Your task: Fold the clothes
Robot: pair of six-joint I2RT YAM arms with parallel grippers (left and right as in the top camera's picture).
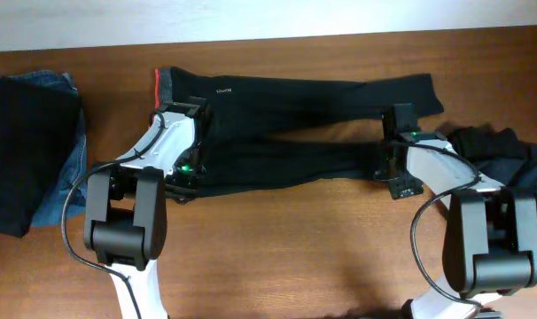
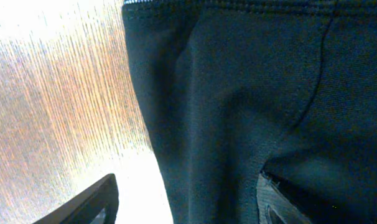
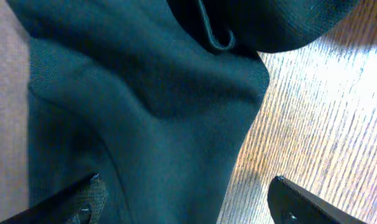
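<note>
Reads as a robot lab test bench: a left arm [image 1: 131, 213] and a right arm [image 1: 481, 230], black-and-white, are mounted at the near edge of a bare wood-grain tabletop [image 1: 295, 248], with a looped cable [image 1: 66, 217] and a lit green indicator [image 1: 185, 166] exposed. Only clothing is laid out as work material: black trousers [image 1: 304, 97], a folded dark stack [image 1: 25, 151], a crumpled pile [image 1: 494, 146]. A pale strip [image 1: 251, 18] is seen beyond the far edge; wall or floor cannot be told.
</note>
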